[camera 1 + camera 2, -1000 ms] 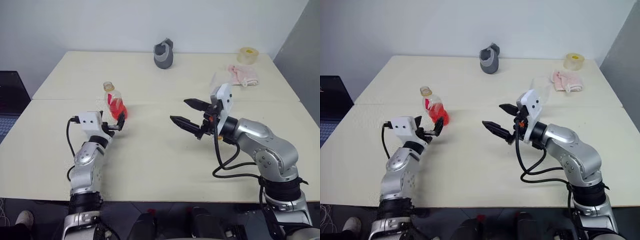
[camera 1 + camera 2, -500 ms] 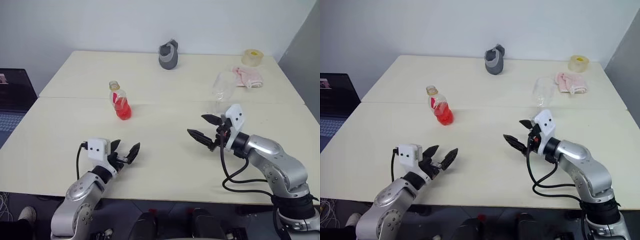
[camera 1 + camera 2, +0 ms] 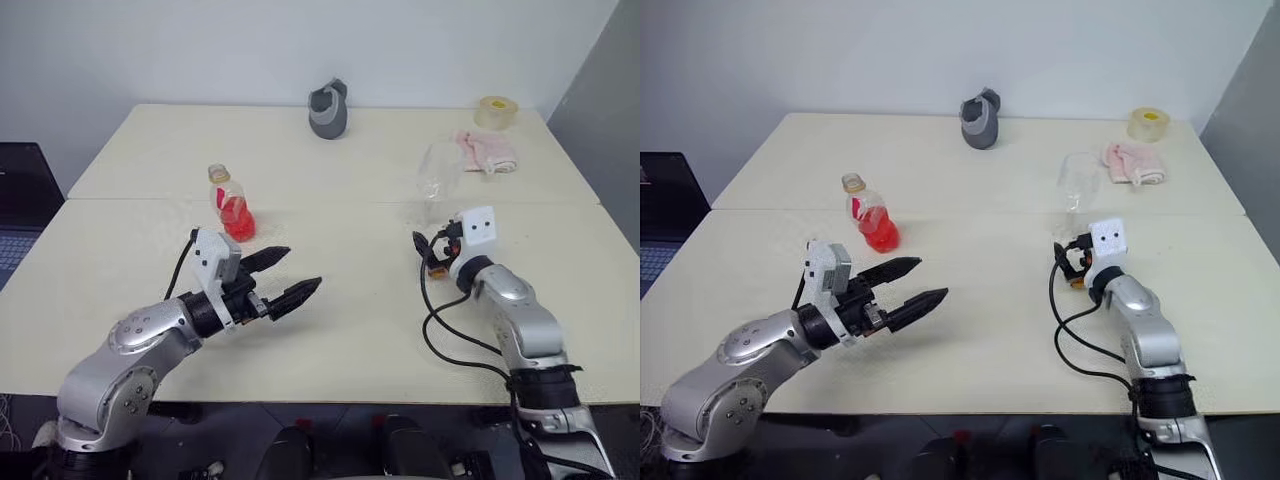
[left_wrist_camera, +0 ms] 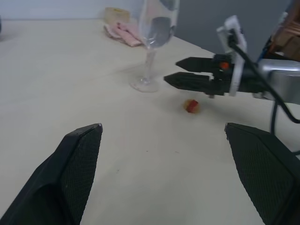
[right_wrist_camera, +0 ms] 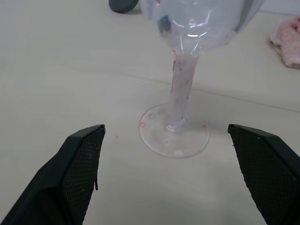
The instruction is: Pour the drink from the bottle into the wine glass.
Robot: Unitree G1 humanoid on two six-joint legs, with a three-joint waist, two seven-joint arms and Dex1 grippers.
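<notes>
Our right gripper stands with its jaws spread wide and nothing between them, pointing level at the wine glass. In the right wrist view the glass's round foot sits on the table just ahead of the two black fingers, centred in the gap and not touched by either. The bowl looks empty of drink, and the stem shows a faint pink tint.

Our left gripper is also released, jaws apart and empty, held above the table and angled toward the right. The bottle stands upright behind it and a little to its left, clear of the fingers, with the drink filling its lower part. A small red object lies on the table near the right gripper's fingertips.

Compared with a second ago, our left gripper has drawn back from the bottle, which it was right beside, and swung rightward. Our right gripper has moved out to the right and lowered, from mid-table to just in front of the glass.

Farther back stand a grey jug-like object, a pink cloth and a roll of tape.
</notes>
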